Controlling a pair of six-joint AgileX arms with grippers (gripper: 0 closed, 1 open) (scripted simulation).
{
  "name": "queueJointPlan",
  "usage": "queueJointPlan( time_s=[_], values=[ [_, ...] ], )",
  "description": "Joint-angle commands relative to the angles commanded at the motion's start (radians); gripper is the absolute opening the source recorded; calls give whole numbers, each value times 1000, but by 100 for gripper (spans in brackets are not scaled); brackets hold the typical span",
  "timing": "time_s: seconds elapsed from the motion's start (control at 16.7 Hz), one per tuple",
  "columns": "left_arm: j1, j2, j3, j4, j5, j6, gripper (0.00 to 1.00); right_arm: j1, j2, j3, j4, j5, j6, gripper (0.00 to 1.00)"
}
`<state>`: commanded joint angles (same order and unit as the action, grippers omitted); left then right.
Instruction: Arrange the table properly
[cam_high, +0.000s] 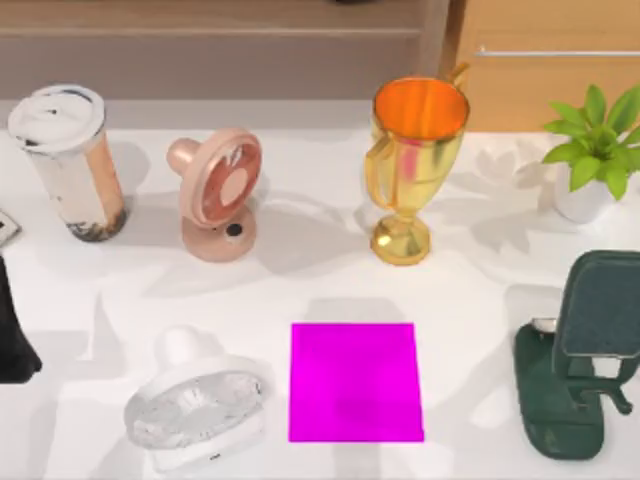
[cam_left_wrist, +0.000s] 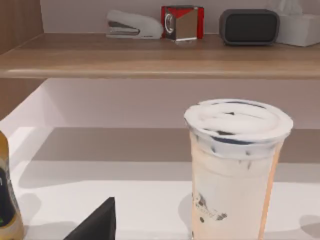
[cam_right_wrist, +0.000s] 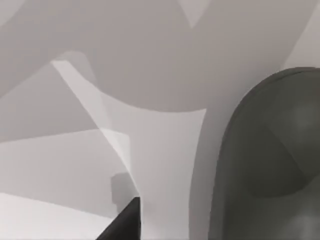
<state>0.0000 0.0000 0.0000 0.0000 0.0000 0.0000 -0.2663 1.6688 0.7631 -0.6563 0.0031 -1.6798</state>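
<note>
Nearest the overhead camera lies the magenta pad (cam_high: 356, 381), flat on the white surface (cam_high: 320, 285) and bare, so I judge it the spot meant to receive one of the items around it. Taking the pad as landmark: a white fan (cam_high: 197, 408) stands just to its left, a dark green phone stand (cam_high: 583, 354) stands well to its right, a gold trophy (cam_high: 412, 167) stands upright beyond it, and a pink fan (cam_high: 218, 195) stands beyond and to the left. Farther left of that is a lidded milk-tea cup (cam_high: 70, 160), and a potted plant (cam_high: 594, 152) sits beyond the pad at the far right.

At the surface's left edge, well left of the pad, a dark part of the left arm (cam_high: 14, 335) shows; its wrist camera faces the cup and a wooden shelf (cam_left_wrist: 150, 57) behind it. Whether either end effector is open or closed, I cannot tell. Nothing is gripped, and arranging appears not yet begun.
</note>
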Motion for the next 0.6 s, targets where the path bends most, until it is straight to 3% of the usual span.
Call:
queueJointPlan(
  time_s=[0.24, 0.6],
  values=[
    [0, 0, 0, 0, 0, 0, 100, 0, 0, 0, 0, 0, 0, 2],
    [0, 0, 0, 0, 0, 0, 100, 0, 0, 0, 0, 0, 0, 0]
  ],
)
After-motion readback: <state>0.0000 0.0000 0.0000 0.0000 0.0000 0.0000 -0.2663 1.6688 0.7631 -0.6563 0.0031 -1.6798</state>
